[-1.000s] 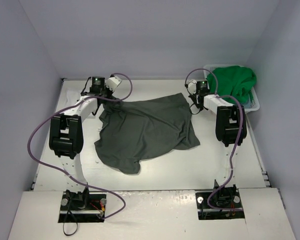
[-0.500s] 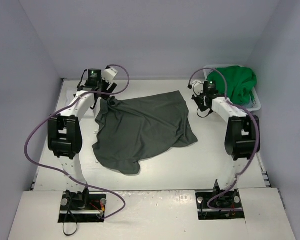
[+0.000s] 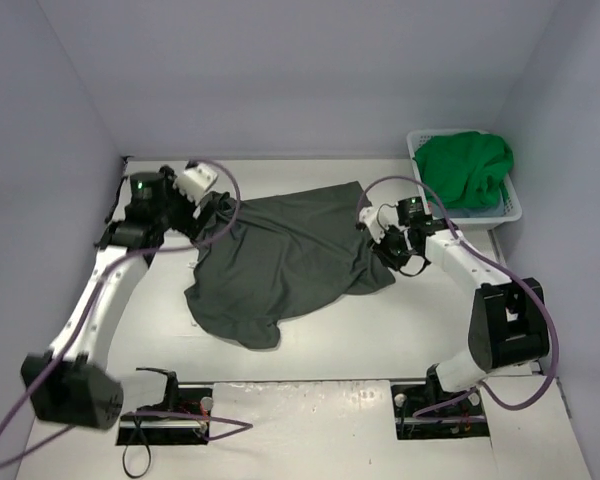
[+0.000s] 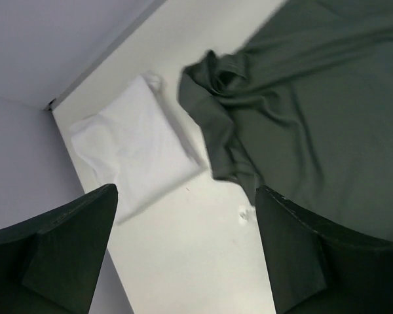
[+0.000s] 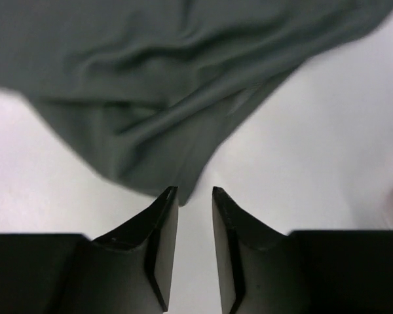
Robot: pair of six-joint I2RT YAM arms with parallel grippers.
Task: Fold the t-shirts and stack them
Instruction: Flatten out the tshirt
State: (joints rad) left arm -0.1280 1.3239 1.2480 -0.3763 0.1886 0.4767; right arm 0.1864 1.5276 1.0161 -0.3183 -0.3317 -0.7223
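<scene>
A dark grey t-shirt (image 3: 285, 255) lies spread and rumpled in the middle of the table. Its bunched far-left corner (image 4: 213, 78) lies free. My left gripper (image 4: 185, 196) hangs above bare table beside that corner, open wide, nothing between its fingers. A folded white t-shirt (image 4: 134, 150) rests by the far-left wall corner. My right gripper (image 5: 194, 191) is low at the grey shirt's right edge (image 5: 177, 163). Its jaws stand a narrow gap apart, and the hem ends right at the fingertips, unpinched. A bright green t-shirt (image 3: 465, 168) fills the basket.
The white laundry basket (image 3: 510, 208) stands at the far right against the wall. Walls close in the table on the left, back and right. Purple cables loop from both arms over the table.
The left gripper let go of the grey shirt's far-left corner and drew back left. The right gripper rose as it moved along the shirt's right edge and its jaws parted slightly.
</scene>
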